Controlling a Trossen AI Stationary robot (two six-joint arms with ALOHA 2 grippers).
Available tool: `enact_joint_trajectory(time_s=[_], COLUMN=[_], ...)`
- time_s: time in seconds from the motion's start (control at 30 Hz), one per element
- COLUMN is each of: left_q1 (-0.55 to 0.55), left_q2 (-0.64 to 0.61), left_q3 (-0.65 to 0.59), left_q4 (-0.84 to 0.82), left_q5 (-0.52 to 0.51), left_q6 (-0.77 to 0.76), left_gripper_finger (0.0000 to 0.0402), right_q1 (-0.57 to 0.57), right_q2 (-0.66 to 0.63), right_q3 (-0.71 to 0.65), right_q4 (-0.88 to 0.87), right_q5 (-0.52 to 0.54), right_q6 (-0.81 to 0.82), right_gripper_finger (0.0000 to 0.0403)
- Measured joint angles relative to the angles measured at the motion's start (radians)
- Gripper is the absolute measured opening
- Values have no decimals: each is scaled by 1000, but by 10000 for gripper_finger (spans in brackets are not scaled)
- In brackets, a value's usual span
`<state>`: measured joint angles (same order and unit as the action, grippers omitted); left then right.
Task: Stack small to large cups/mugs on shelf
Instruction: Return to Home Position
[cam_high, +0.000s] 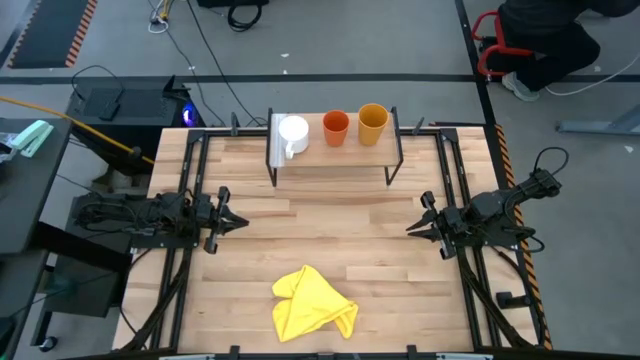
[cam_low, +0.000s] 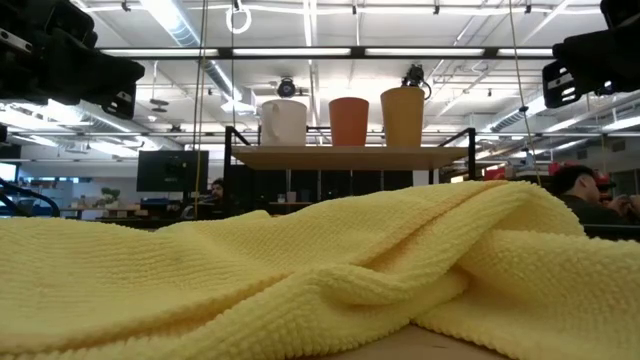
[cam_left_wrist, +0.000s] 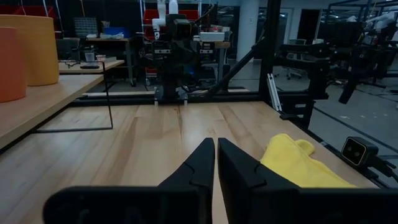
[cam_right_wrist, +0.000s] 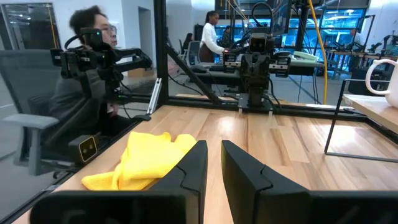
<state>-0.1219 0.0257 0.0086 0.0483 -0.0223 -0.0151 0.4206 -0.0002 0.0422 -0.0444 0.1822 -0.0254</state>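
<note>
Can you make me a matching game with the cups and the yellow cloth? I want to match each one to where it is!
Things:
1. white mug
2. red-orange cup
3. yellow-orange cup
4. yellow cloth

Places:
A. middle of the row on the shelf
B. on the table's near part, off the shelf
C. the shelf's end nearer the left arm
D. the shelf's end nearer the right arm

Pairs: 1-C, 2-A, 3-D, 4-B

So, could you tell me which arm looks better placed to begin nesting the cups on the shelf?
Probably the right. Its gripper waits nearer the red-orange cup and yellow-orange cup; the left gripper sits nearer the white mug. Neither holds anything yet.
</note>
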Motion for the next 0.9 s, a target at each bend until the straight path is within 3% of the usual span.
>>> enact_joint_trajectory(time_s=[0.9], left_q1=[0], left_q2=[0], left_q3=[0], left_q4=[0], left_q5=[0], left_q6=[0], left_gripper_finger=[34], right_q1=[0], right_q2=[0], right_q3=[0], right_q4=[0], right_q5=[0], right_q6=[0], right_gripper_finger=[55])
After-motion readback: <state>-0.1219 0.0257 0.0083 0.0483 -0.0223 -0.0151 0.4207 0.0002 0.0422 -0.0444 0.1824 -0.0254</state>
